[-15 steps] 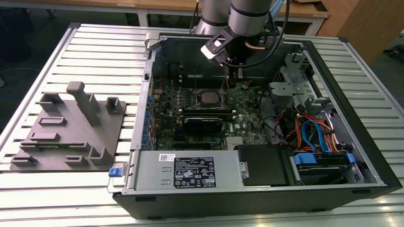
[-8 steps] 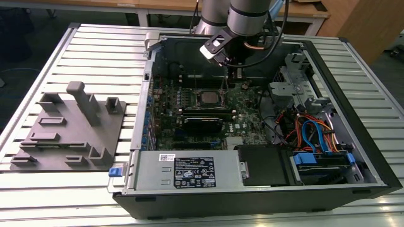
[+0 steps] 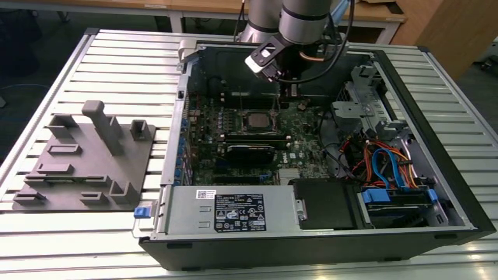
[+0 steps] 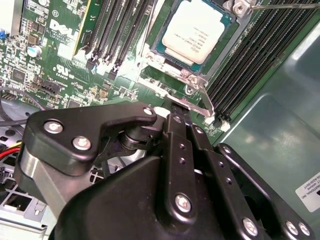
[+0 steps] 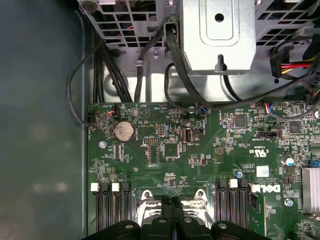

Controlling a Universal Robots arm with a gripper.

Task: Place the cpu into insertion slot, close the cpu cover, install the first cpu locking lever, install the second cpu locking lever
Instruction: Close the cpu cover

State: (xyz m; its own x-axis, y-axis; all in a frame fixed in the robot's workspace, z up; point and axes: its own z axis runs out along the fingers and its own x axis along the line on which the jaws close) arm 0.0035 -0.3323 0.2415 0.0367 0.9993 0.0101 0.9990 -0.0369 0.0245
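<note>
The cpu [image 4: 194, 31] lies flat in the insertion slot [image 4: 226, 25], silver top up; in the exterior view the cpu [image 3: 253, 120] sits mid-board. The silvery cpu cover [image 4: 170, 67] frames it and looks lowered over it. One locking lever [image 4: 201, 96] runs along the socket's near edge, and a thin second lever rod [image 4: 285, 6] shows at the far corner. My gripper [image 4: 178, 107] hangs just beside the socket with its black fingers pressed together, tips close to the near lever. In the first wrist view the gripper [image 5: 172, 202] is over the socket's edge. Contact with the lever is unclear.
The green motherboard [image 3: 300, 131] lies inside an open computer case [image 3: 327, 245]. Black memory slots [image 4: 250, 65] flank the socket. Cables [image 3: 385, 163] and a drive cage [image 5: 217, 35] fill one side. A grey fixture block [image 3: 86, 163] stands on the slatted table at the exterior view's left.
</note>
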